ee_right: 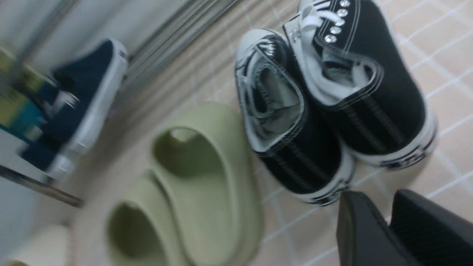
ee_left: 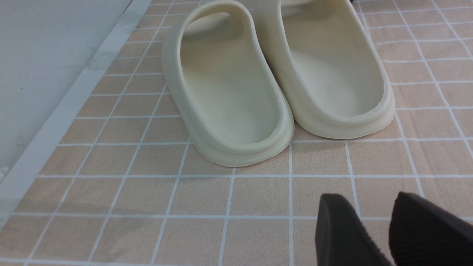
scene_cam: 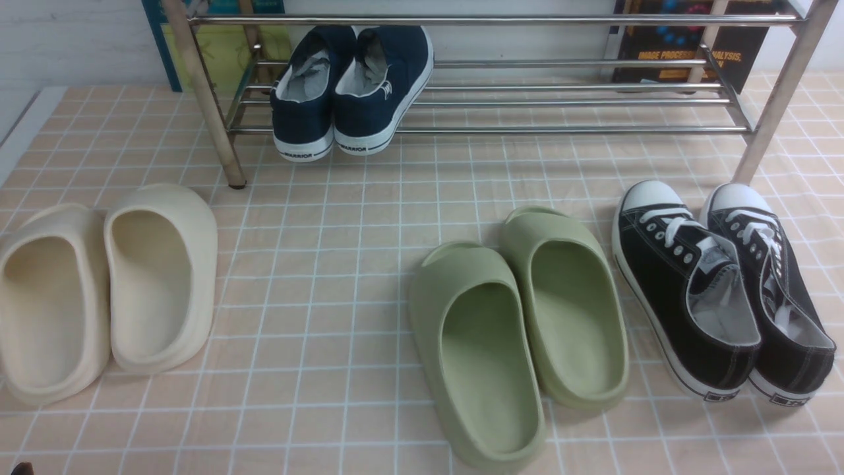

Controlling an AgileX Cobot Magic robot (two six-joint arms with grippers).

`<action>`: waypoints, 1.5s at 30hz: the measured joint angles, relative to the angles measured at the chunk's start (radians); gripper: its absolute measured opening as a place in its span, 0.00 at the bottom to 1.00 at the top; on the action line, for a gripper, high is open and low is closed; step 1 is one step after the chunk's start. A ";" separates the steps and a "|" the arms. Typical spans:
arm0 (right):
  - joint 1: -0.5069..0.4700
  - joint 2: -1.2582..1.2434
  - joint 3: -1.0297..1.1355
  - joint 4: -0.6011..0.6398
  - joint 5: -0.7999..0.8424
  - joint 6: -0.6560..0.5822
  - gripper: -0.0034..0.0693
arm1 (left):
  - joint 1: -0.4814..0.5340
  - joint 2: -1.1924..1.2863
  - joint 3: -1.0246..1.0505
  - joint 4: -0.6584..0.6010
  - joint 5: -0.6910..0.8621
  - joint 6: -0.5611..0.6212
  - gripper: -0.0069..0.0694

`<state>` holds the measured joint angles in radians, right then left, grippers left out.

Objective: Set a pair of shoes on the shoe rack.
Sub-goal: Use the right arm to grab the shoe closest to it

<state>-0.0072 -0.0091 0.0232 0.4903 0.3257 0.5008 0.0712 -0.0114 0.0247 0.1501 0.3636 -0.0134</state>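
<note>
Black sneakers (scene_cam: 722, 290) toe toward shoe rack (scene_cam: 527, 130).

Bright even light, soft shadows; R wrist cam blurred.

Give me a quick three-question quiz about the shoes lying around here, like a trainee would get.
1. True or false: the black sneakers already sit on the shoe rack.
2. Fill in: the green slippers lie between the cream slippers and the ____ sneakers.
3. Which pair is on the rack? A cream slippers; B navy sneakers; C green slippers.
Key: 1 false, they are on the floor in front of it; 2 black; 3 B.
</note>
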 joint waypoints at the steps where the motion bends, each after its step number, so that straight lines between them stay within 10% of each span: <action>1: 0.000 0.000 0.000 0.038 -0.007 0.029 0.25 | 0.000 0.000 0.000 0.000 0.000 0.000 0.40; 7: 0.000 0.000 0.000 0.091 -0.042 0.073 0.25 | 0.000 0.000 0.000 0.000 0.000 0.000 0.40; 18: 0.000 0.010 -0.076 -0.242 -0.201 0.041 0.26 | 0.000 0.000 0.000 0.000 0.000 0.000 0.40; 26: 0.000 0.407 -0.667 -0.626 0.318 -0.243 0.04 | 0.000 0.000 0.000 0.000 0.000 0.000 0.40; 33: 0.034 0.788 -0.987 -0.583 0.738 -0.538 0.02 | 0.000 0.000 0.000 0.000 0.000 0.000 0.40; 45: 0.262 1.271 -1.113 -0.490 0.777 -0.594 0.06 | 0.000 0.000 0.000 0.000 0.001 0.000 0.40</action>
<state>0.2546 1.2620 -1.0893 0.0000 1.1024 -0.0928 0.0712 -0.0114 0.0247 0.1504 0.3647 -0.0134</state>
